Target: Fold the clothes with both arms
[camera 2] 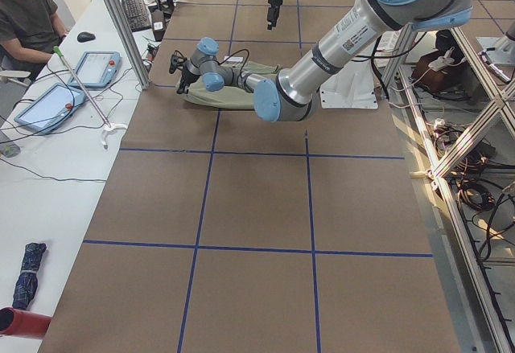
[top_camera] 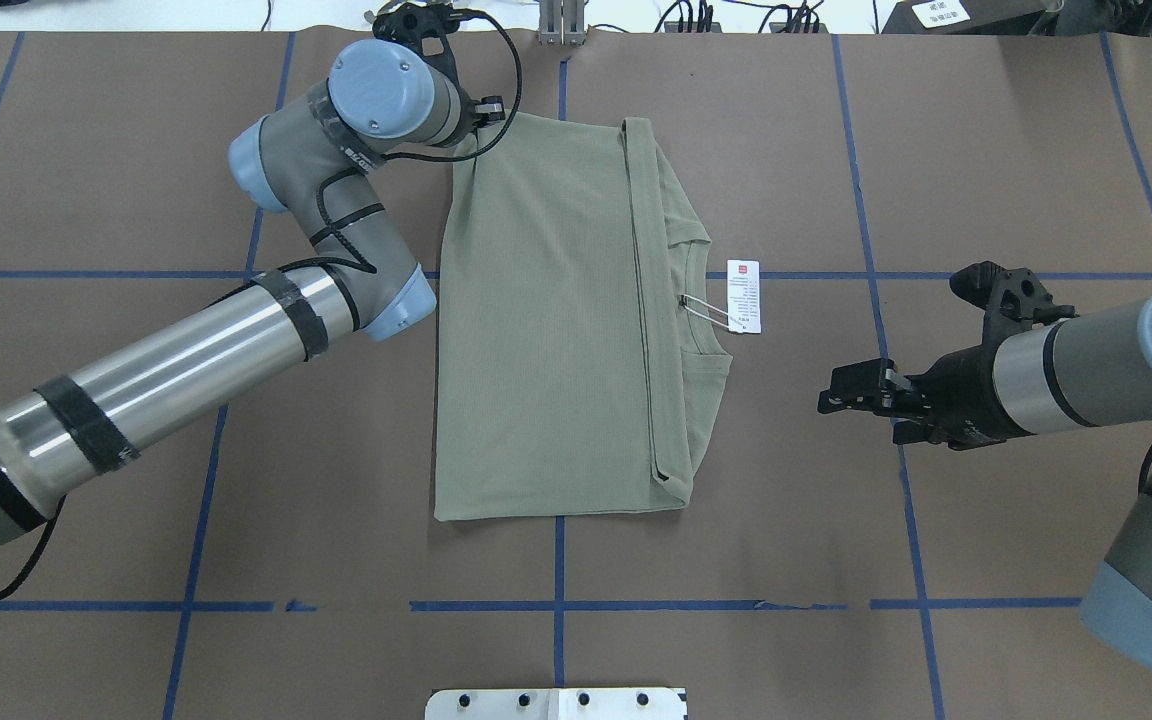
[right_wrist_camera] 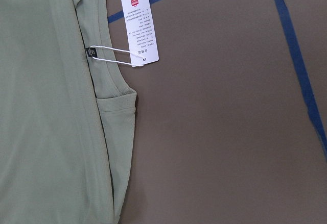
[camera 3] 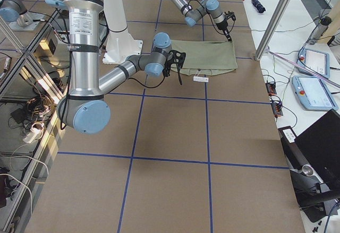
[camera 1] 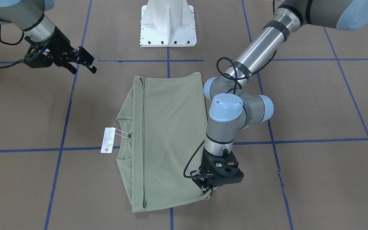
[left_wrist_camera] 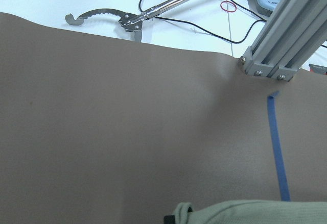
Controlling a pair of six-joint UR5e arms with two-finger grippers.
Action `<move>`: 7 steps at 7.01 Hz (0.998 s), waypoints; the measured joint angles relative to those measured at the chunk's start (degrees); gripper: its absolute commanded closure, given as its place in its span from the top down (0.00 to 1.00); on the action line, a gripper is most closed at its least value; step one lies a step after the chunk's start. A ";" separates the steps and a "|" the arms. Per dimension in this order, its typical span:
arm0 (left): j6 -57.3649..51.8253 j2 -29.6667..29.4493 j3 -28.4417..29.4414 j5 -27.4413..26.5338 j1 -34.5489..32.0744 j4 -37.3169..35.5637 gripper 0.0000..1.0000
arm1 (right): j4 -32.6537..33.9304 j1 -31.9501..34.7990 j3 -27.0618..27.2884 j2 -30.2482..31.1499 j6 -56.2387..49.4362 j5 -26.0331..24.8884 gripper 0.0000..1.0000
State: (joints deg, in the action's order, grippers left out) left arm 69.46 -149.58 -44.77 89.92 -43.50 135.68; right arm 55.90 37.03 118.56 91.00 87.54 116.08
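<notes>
Folded green shirt [camera 1: 168,137] lay flat, hang tag [camera 1: 107,140] beside neckline; left gripper [camera 1: 210,189] sat at its corner, right gripper [camera 1: 83,71] hovered well apart, fingers spread.

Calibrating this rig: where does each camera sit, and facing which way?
Front-facing: across the table, facing the base; left arm and right arm.
Overhead: above robot's base, looking down; both arms.
Exterior left: left table end; left arm near.
Exterior right: right end; right arm near.
Left wrist: at shirt corner; no arm.
Right wrist: above hang tag; no arm.
All share the shirt.
</notes>
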 measured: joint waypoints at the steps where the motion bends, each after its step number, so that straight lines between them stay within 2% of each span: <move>1: -0.08 -1.23 2.35 -1.29 0.03 0.79 1.00 | 0.00 -0.01 0.00 -0.05 0.00 -0.04 1.00; 3: -0.31 -1.76 3.43 -1.09 -0.47 1.24 1.00 | 0.23 -0.09 -0.32 -0.77 -0.35 -0.27 1.00; 4: -1.67 -1.35 2.53 2.11 -1.87 1.07 1.00 | 0.56 -0.01 -1.16 -1.97 -0.67 -0.36 1.00; 5: -3.54 1.08 -1.09 6.21 -3.19 0.47 1.00 | 1.59 0.19 -1.98 -3.53 -1.33 -0.42 1.00; 6: -4.45 5.72 -7.47 9.83 -3.81 -0.86 1.00 | 5.22 0.38 -2.33 -6.03 -3.66 -0.47 1.00; 7: -4.83 10.69 -14.38 12.59 -4.04 -3.05 1.00 | 11.67 0.22 -2.56 -10.03 -6.93 -0.67 1.00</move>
State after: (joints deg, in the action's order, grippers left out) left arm 64.62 -138.89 -59.15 102.51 -47.53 132.63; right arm 67.56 37.25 116.01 80.97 80.61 115.42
